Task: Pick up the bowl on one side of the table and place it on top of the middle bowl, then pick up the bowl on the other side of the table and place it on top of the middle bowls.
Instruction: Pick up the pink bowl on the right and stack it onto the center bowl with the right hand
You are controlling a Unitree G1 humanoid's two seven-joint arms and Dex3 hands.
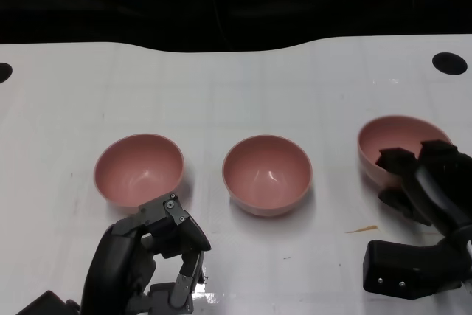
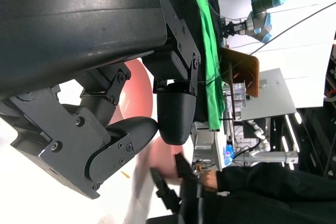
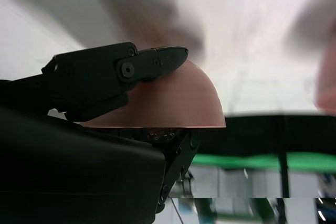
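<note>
Right hand [image 1: 420, 182] has its fingers hooked over the near rim of the right bowl [image 1: 394, 138], gripping it at about 3 o'clock on the white table [image 1: 295, 79]. Left hand [image 1: 158, 256] sits at 7 o'clock with curled fingers, holding nothing. The middle bowl [image 1: 267, 173] and left bowl [image 1: 139, 169] both sit mouth-up with nothing in them.
</note>
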